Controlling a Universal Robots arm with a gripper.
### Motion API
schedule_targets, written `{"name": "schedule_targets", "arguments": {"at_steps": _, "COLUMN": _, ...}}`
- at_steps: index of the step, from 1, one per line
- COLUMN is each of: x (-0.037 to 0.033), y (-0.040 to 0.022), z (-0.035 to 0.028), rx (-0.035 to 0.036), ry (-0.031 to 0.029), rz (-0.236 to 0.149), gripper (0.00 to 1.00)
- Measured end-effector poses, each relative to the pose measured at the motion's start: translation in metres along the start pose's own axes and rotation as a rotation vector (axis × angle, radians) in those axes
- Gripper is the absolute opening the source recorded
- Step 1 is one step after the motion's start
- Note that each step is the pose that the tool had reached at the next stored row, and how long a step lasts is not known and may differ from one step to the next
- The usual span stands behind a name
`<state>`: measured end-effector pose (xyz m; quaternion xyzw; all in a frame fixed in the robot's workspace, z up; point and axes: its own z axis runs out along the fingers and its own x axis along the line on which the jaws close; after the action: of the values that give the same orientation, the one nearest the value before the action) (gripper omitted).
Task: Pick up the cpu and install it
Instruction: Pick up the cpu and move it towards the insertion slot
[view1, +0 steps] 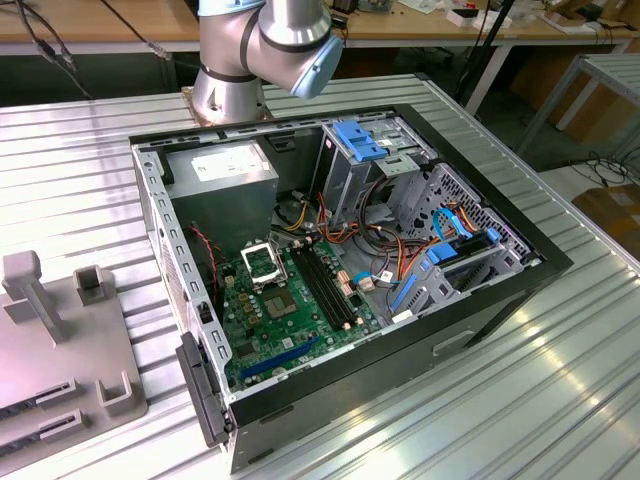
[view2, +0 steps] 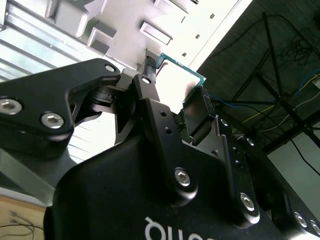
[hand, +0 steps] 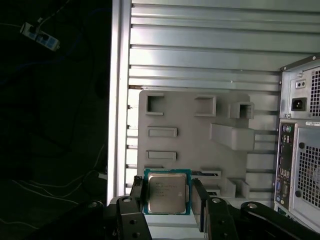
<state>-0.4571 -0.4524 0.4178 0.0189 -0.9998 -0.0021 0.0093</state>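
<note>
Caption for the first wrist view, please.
Gripper holding the cpu over the gray parts tray, with the computer case beside the tray.

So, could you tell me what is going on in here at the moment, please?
The robot arm has its gripper shut on the cpu, with a finger on each of two opposite edges, as the first wrist view shows. The chip is held over the grey tray, which lies on the table beside the open PC case. In the exterior view the socket on the board looks empty, so the cpu is not yet installed.
</note>
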Motion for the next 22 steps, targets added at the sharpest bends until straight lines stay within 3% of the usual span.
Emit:
{"name": "schedule_targets", "arguments": {"at_steps": 11, "x": -0.0163, "y": -0.0006, "z": -0.0002, "rx": 0.0, "ry": -0.0001, "rz": 0.0, "gripper": 0.48}}
{"name": "schedule_targets", "arguments": {"at_steps": 22, "x": -0.024, "y": -0.0008, "z": -0.0003, "rx": 0.0, "ry": -0.0001, "rz": 0.0, "gripper": 0.48}}
